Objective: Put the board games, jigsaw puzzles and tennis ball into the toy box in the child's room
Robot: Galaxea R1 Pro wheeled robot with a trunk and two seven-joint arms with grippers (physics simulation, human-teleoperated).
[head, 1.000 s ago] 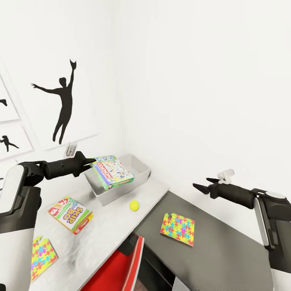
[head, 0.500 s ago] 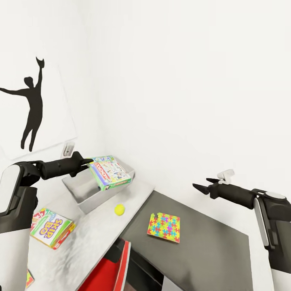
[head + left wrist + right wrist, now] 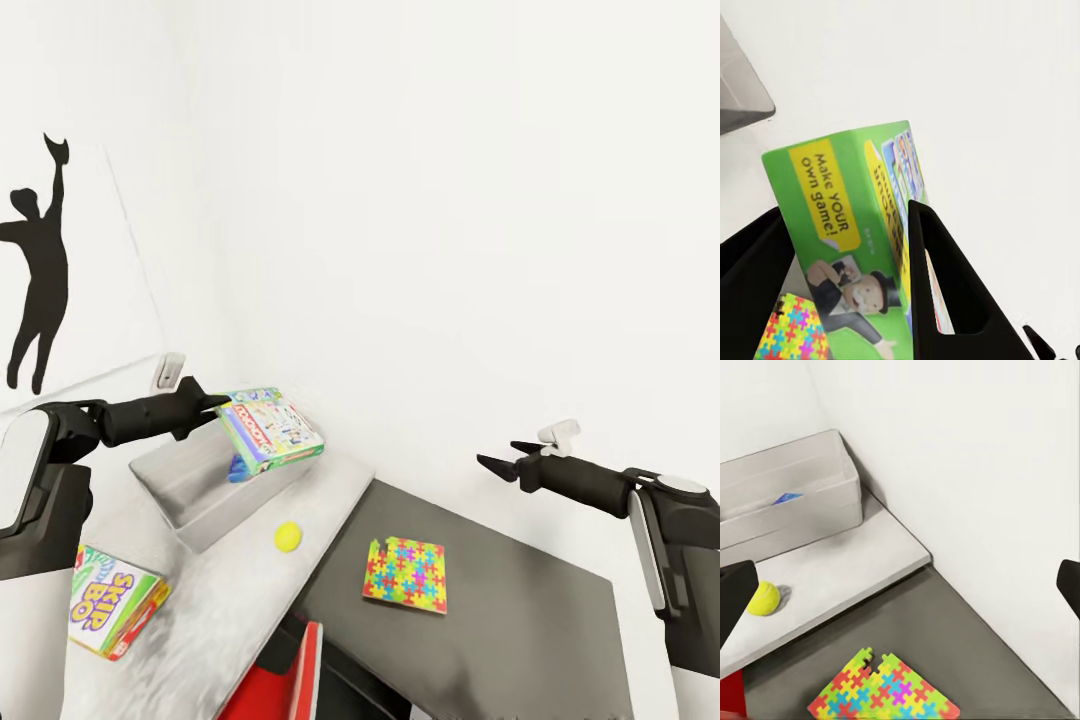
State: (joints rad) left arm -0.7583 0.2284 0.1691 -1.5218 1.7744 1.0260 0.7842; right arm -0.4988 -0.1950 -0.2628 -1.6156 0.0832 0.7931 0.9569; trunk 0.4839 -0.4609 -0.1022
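My left gripper (image 3: 215, 408) is shut on the green-white board game (image 3: 270, 430), held tilted in the air over the far right end of the light-grey toy box (image 3: 185, 490). The left wrist view has this game (image 3: 847, 232) clamped between the black fingers (image 3: 945, 285). A blue board game (image 3: 787, 498) lies inside the toy box (image 3: 810, 510). The tennis ball (image 3: 289, 537) rests on the pale table top (image 3: 220, 600) beside the box. The SKIP BO game (image 3: 110, 600) lies at the table's near left. One jigsaw puzzle (image 3: 405, 574) lies on the dark lower section (image 3: 500, 630). My right gripper (image 3: 497, 458) hangs open above that section.
White walls close in the corner behind the table, with a black dancer silhouette (image 3: 35, 270) on the left one. A red chair (image 3: 290, 680) is tucked under the table's front edge. Bare dark surface lies right of the puzzle.
The whole picture has slid left, so the camera has turned right. Both arms keep their pose, the left still gripping the green-white game. A second puzzle at the near left has left the view.
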